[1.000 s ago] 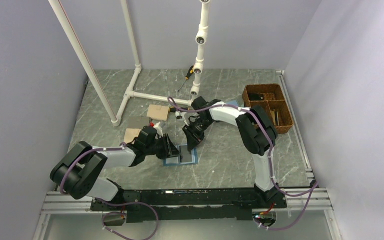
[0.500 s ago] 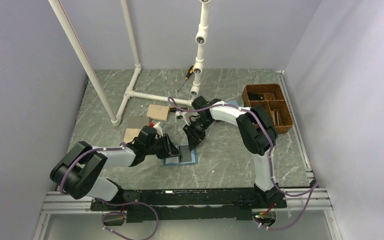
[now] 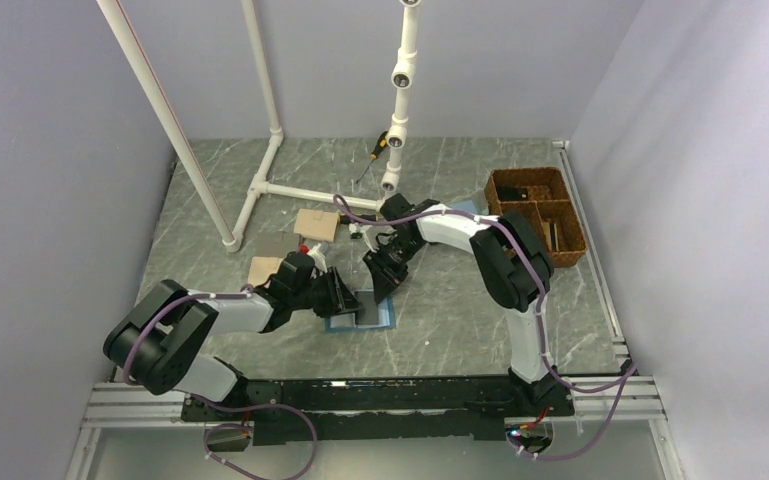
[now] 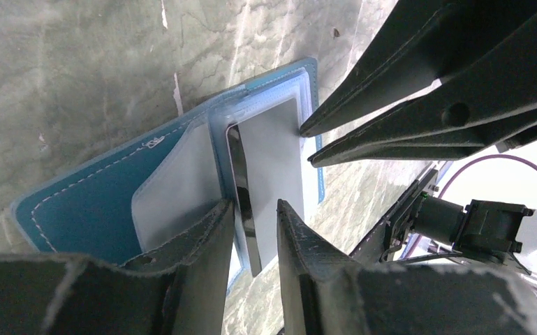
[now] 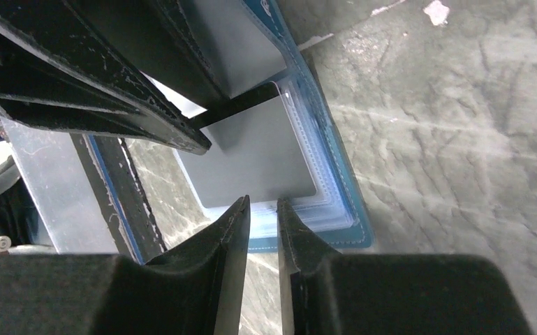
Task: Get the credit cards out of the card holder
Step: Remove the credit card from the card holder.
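The card holder's (image 3: 382, 318) 9 o'clock half hides under the left gripper (image 4: 255, 206); it and the right gripper (image 5: 262, 202) gape slightly, grips unclear.

Left hand (image 4: 255, 204) and right hand (image 5: 262, 200) hang low, tips facing, each with jaws slightly parted.

Teal-blue card holder (image 4: 77, 209), pale stitching — silvery grey credit card (image 4: 272, 153) — grey-green marbled table (image 4: 77, 70).
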Tool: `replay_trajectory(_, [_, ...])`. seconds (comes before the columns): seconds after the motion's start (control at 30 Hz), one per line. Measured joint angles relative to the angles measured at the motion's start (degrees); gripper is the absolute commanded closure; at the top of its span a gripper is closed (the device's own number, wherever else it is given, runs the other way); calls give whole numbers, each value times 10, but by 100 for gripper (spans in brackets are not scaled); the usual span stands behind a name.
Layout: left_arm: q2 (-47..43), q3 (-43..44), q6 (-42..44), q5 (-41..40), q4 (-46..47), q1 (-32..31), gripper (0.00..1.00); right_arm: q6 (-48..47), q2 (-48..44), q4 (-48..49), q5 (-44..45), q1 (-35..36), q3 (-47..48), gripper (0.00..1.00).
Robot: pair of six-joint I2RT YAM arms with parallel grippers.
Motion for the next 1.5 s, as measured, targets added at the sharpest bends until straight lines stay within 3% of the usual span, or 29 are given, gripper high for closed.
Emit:
replay_trajectory(0.13, [4, 0, -6, -6, -4, 0, 70, 22, 9, 11, -10, 7, 0, 80])
replay_trajectory(0.27, [6, -3, -11, -13, -4, 1, 82, 42, 15, 16, -17, 6, 0, 81])
replay_trajectory(0.4, [6, -6, -18, -17, -6, 3, 84, 54, 17, 18, -19, 6, 0, 81])
replay_trajectory(0.53, [2, -10, -25, -16, -2, 5, 100, 62, 17, 20, -14, 6, 0, 81])
replay_trajectory(0.73, [-4, -35, -42, 3, 42, 19, 100, 68, 18, 21, -10, 8, 0, 77])
replay_trajectory(1.1, [-5, -66, -46, 49, 112, 47, 100, 38, 18, 10, -38, 10, 5, 60])
replay_trajectory(1.33, [-60, -66, 15, 56, 78, 48, 100, -24, 15, -28, -75, -5, 17, 44])
replay_trajectory(1.5, [-118, -65, 79, 57, 47, 48, 100, -71, -39, -48, -101, -49, 16, 38])
